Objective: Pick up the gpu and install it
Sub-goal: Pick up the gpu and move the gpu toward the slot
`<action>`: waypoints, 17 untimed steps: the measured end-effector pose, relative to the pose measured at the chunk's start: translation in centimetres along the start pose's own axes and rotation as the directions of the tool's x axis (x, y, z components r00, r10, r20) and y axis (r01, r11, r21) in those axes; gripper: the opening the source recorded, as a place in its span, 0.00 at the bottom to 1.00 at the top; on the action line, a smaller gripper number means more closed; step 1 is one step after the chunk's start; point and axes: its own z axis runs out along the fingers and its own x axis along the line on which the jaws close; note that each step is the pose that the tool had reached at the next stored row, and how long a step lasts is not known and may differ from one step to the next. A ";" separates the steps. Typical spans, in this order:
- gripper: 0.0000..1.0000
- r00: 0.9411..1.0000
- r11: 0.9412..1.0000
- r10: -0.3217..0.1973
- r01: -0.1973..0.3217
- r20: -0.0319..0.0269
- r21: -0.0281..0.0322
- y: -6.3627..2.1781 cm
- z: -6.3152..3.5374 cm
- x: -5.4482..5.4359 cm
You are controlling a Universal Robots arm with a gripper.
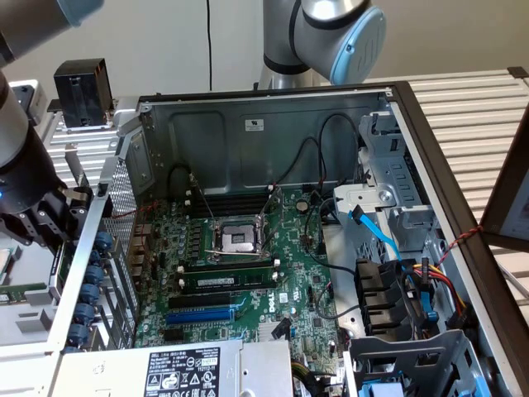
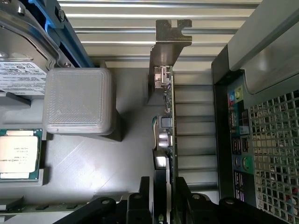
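Note:
The gpu (image 2: 170, 116) appears edge-on in the wrist view as a thin green card, its metal end bracket (image 2: 169, 46) at the far end. My gripper (image 2: 166, 198) is open around it, one black finger on each side. The card stands in a grey tray (image 2: 121, 163), just beside the rear wall of the computer case (image 2: 243, 140). In the exterior view my gripper (image 1: 41, 217) is outside the case at the exterior view's left, and the open case holds the large green motherboard (image 1: 273, 273) with a blue slot (image 1: 201, 315).
In the wrist view a grey block (image 2: 79, 100), a loose processor chip (image 2: 17, 154) and a hard drive (image 2: 23, 70) lie on the tray. The exterior view shows the case's perforated rear wall (image 1: 116, 248) between gripper and motherboard, a memory stick (image 1: 227, 281), cables and drive bays (image 1: 397, 289).

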 end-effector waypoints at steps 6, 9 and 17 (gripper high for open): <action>0.35 1.000 1.000 0.000 0.000 0.000 0.000 0.15 0.04 -0.1; 0.35 1.000 1.000 0.000 0.000 -0.002 0.000 0.22 0.04 -0.1; 0.35 1.000 1.000 0.002 -0.002 -0.013 0.002 0.27 0.06 -0.1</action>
